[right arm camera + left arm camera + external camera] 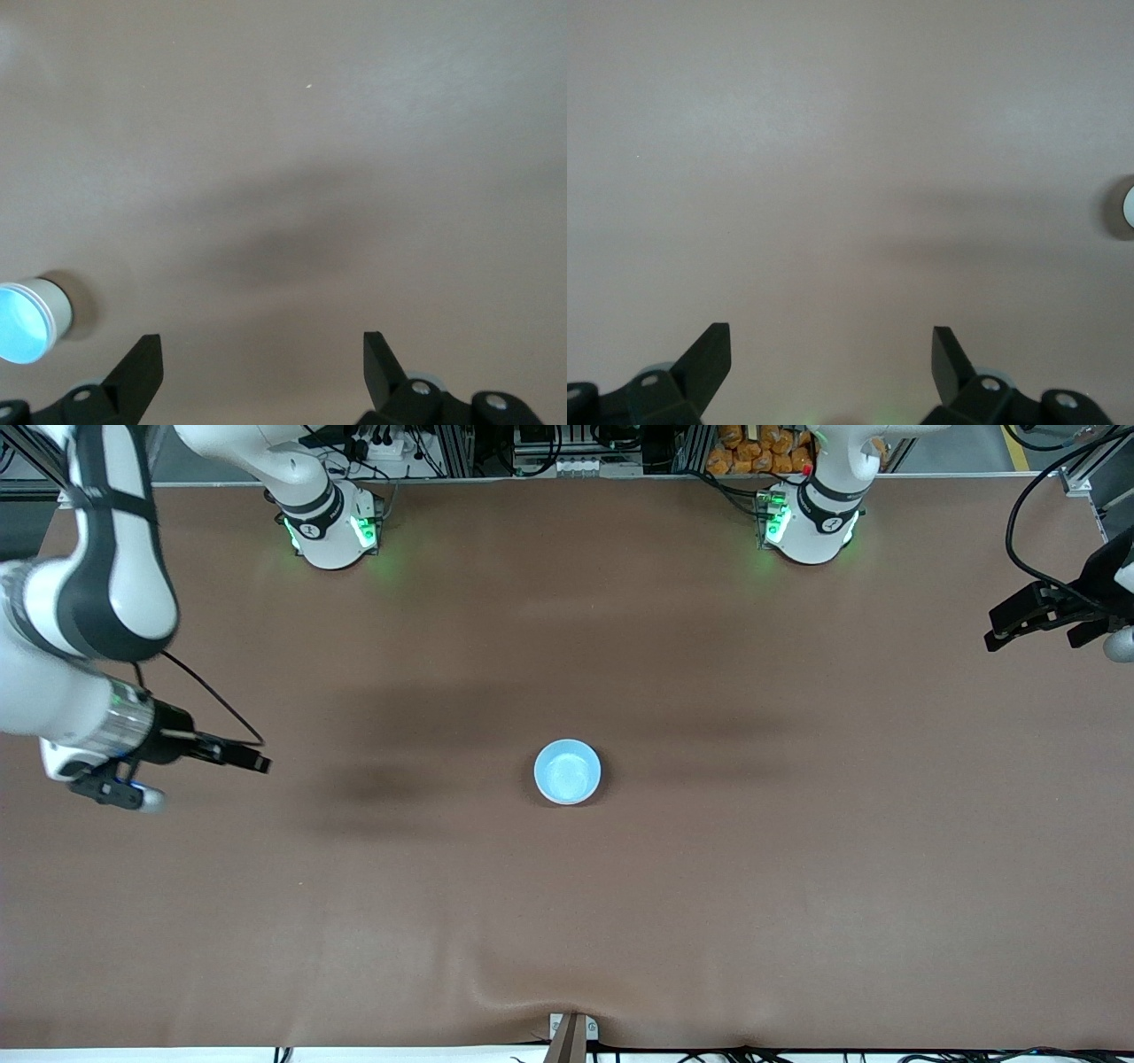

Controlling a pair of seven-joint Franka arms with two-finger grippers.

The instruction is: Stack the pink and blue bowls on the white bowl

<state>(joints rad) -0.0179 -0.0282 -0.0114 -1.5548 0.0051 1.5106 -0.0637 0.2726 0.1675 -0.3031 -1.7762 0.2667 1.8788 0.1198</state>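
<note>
Stack (pixel 567 771): mid-surface, blue bowl uppermost, pale wall beneath in right wrist view; appears complete.
Left hand (pixel 1038 622), right hand (pixel 168 766): fingers apart, empty, each over its own end.
Advice: hold clear; avoid nudging.

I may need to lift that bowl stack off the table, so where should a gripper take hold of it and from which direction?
Grip the rim wall of the blue bowl, coming straight down from above: it sits upright, mouth open, so one finger can drop inside and one outside. Its outer wall looks white in the right wrist view. The right gripper and left gripper are both open, over bare table toward its ends.
</note>
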